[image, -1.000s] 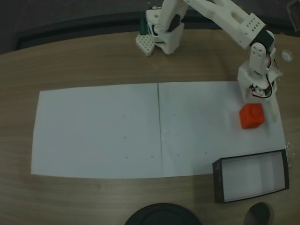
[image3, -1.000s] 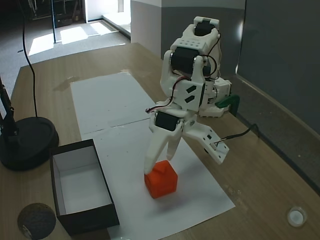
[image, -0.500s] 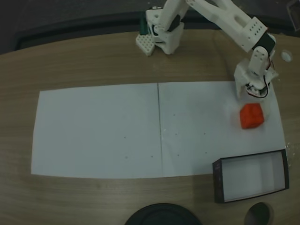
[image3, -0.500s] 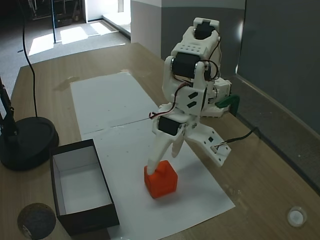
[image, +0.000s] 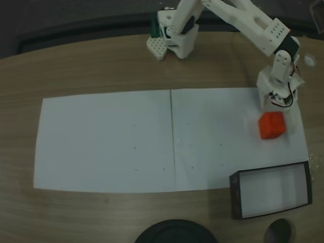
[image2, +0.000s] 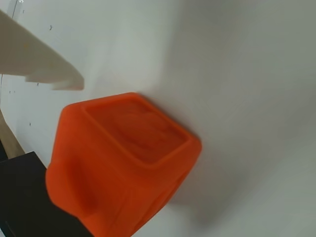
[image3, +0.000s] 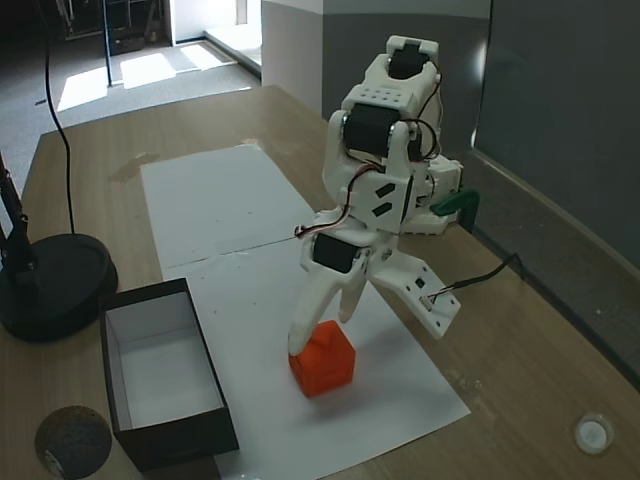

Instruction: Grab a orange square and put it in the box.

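Note:
The orange square [image: 272, 125] rests on white paper at the right in a fixed view, and it looms large in the wrist view [image2: 123, 163]. My gripper [image: 278, 110] hangs open just over its far side. In another fixed view the gripper [image3: 321, 332] straddles the cube's [image3: 325, 365] top, one long finger [image3: 305, 320] reaching down its left edge. One pale finger [image2: 39, 64] shows at the upper left of the wrist view, apart from the cube. The box [image: 271, 191], black-walled and white inside, sits close in front of the cube [image3: 160, 375].
Two white paper sheets [image: 106, 142] cover the wooden table. A dark round stand base [image3: 50, 285] and a small dark disc [image3: 72, 440] lie beside the box. A small white cap [image3: 592, 433] sits near the table edge. The arm's base [image: 174, 35] stands at the back.
The gripper has hardly moved and is still over the cube. The cube and the box have not moved.

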Available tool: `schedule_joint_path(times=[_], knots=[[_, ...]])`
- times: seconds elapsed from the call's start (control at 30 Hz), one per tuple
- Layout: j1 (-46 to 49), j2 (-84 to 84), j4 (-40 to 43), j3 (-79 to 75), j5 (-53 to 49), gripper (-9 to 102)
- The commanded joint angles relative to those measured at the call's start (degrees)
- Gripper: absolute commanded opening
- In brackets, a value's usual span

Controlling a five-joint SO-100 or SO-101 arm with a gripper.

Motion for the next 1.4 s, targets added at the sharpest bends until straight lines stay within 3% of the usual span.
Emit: schedule_joint_path(times=[0.0,0.27,0.43,0.63,1.03,1.37], knots=[[1.1,0.4,0.3,-5.0,0.4,43],[4.4,1.3,1.4,-6.3,0.0,43],[-6.7,1.8,10.8,-6.7,0.4,43],[-12.7,1.5,11.5,-6.7,0.2,43],[-4.0,-5.2,9.5,-10.6,-0.1,43],[0.9,-12.5,8.9,-25.7,0.0,43]])
